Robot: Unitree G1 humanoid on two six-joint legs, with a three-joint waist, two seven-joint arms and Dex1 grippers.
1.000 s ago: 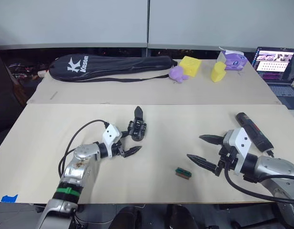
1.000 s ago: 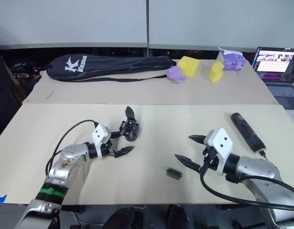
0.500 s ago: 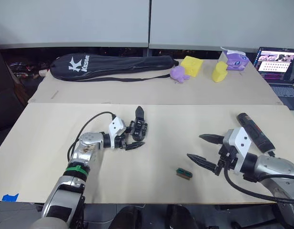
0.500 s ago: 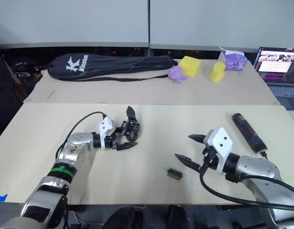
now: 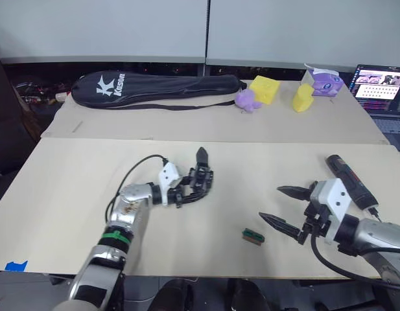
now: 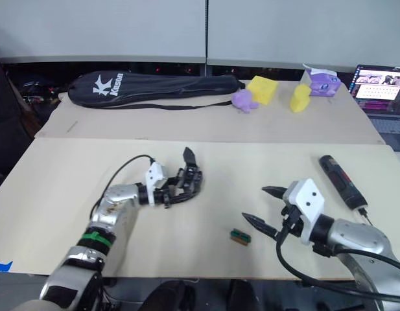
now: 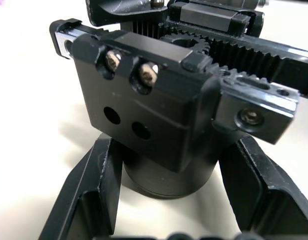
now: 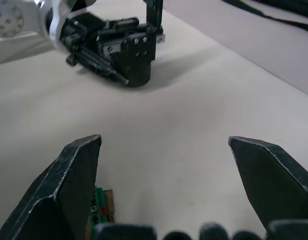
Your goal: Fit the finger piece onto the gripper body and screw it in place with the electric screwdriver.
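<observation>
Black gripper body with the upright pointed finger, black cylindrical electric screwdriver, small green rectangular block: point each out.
Black gripper body [image 6: 188,181], right eye view, on its toothed middle section.
Black cylindrical electric screwdriver [image 6: 337,179], right eye view, mid-barrel.
Small green rectangular block [image 5: 253,236], left eye view, on its top face.

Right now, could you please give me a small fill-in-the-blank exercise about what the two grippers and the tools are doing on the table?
1. The left gripper has its fingers on both sides of the ____.
2. The right gripper is ____ and holds nothing.
3. The electric screwdriver lies on the ____, beside the right arm.
4. The small green block lies nearest the ____ gripper.

Missing words: gripper body; open; table; right
</observation>
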